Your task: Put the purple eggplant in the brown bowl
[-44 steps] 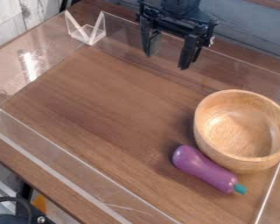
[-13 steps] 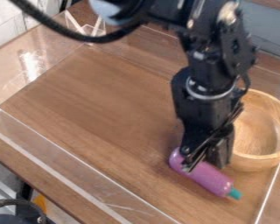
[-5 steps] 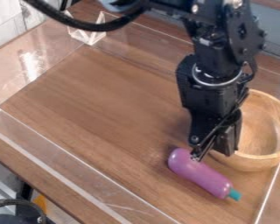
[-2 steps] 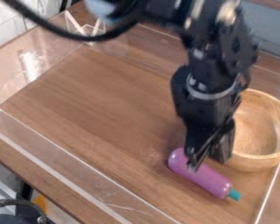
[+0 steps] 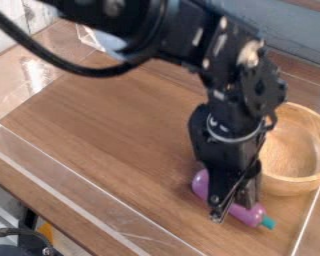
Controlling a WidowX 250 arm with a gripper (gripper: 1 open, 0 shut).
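Note:
The purple eggplant lies on the wooden table near the front right, its teal stem tip pointing right. My gripper points steeply down right over the eggplant's middle and hides most of it. The two dark fingers stand apart, open, and the eggplant's purple body shows between them. Whether they touch the eggplant I cannot tell. The brown bowl sits just right of the gripper, empty as far as it shows, with the arm covering its left rim.
A clear plastic wall borders the table along its front and left. A clear folded stand sits at the back left. Bare wood stretches left of the arm.
The gripper has sunk and come toward the front, from beside the bowl's rim down onto the eggplant. The eggplant and the bowl have kept their places.

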